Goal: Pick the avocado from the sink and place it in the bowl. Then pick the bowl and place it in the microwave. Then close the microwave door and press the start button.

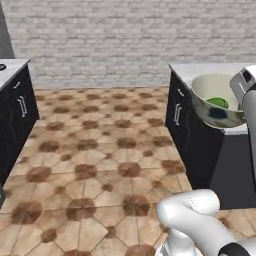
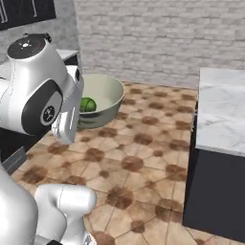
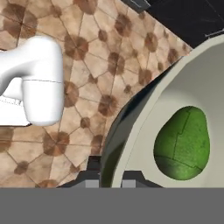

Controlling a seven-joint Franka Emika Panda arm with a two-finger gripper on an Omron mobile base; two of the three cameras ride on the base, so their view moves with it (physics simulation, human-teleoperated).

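The cream bowl (image 1: 212, 89) hangs tilted in the air over the tiled floor, with the green avocado (image 1: 218, 103) lying inside it. My gripper (image 3: 109, 177) is shut on the bowl's rim (image 3: 131, 131), one finger inside the wall and one outside. In the hand view the avocado (image 3: 183, 144) rests against the inner wall just right of the fingers. From the right base view the bowl (image 2: 103, 93) and avocado (image 2: 87, 104) show just past my white wrist. The sink, the microwave and its door are out of view.
A dark cabinet with a pale marble top (image 1: 192, 70) stands right behind the bowl. Another dark cabinet (image 1: 15, 110) is at the far left. A marble counter (image 2: 220, 110) lies to the right. Open tiled floor (image 1: 100, 150) spreads between them, and a brick wall (image 1: 125, 35) closes the back.
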